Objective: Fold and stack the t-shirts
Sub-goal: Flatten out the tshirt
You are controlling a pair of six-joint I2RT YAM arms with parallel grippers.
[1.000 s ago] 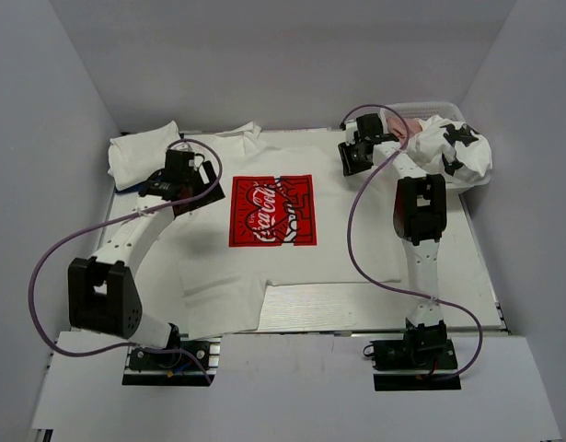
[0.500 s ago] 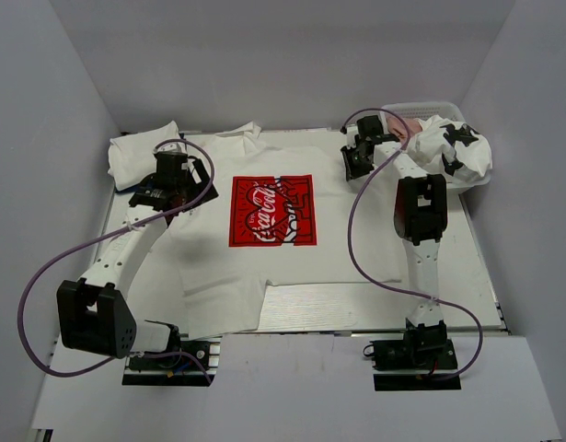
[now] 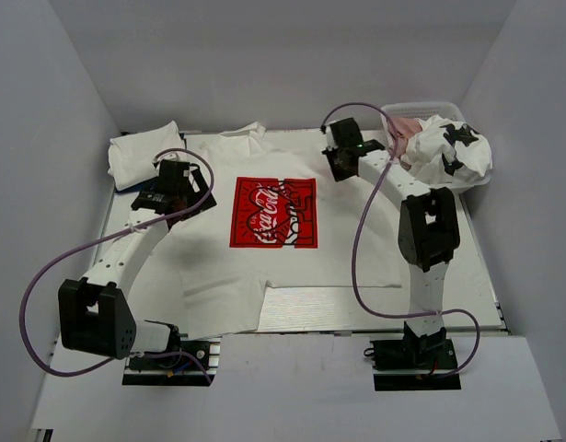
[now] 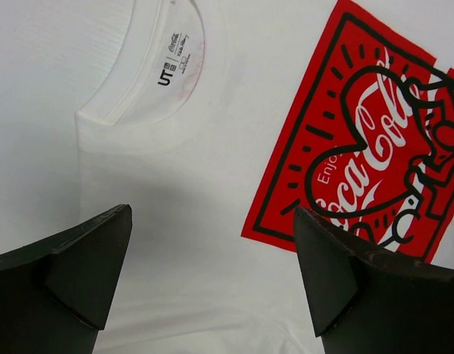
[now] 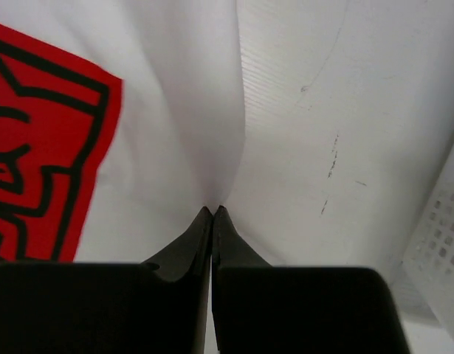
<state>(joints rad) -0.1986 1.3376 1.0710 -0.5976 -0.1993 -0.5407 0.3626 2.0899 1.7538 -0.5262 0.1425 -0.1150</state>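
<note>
The white t-shirt with the red rectangular chest print (image 3: pixel 273 213) lies spread flat on the table, collar at the left. My left gripper (image 3: pixel 175 184) is open and empty just above its left shoulder. In the left wrist view my left gripper (image 4: pixel 212 211) has the collar label (image 4: pixel 174 62) ahead and the red print (image 4: pixel 374 140) to the right. My right gripper (image 3: pixel 337 158) is shut on the shirt's bottom hem. In the right wrist view the cloth (image 5: pixel 190 125) rises in a fold into the tips of my right gripper (image 5: pixel 212 209).
A folded white tee (image 3: pixel 143 152) lies at the back left corner. The white lattice basket (image 3: pixel 439 108) at the back right holds a dusty-pink tee (image 3: pixel 404 126) and a white tee with black patches (image 3: pixel 456 154). Bare ribbed table (image 3: pixel 375 306) shows at the front right.
My right gripper has moved left from beside the basket, lifting the shirt's bottom hem. My left gripper has shifted slightly left over the left shoulder and stays open.
</note>
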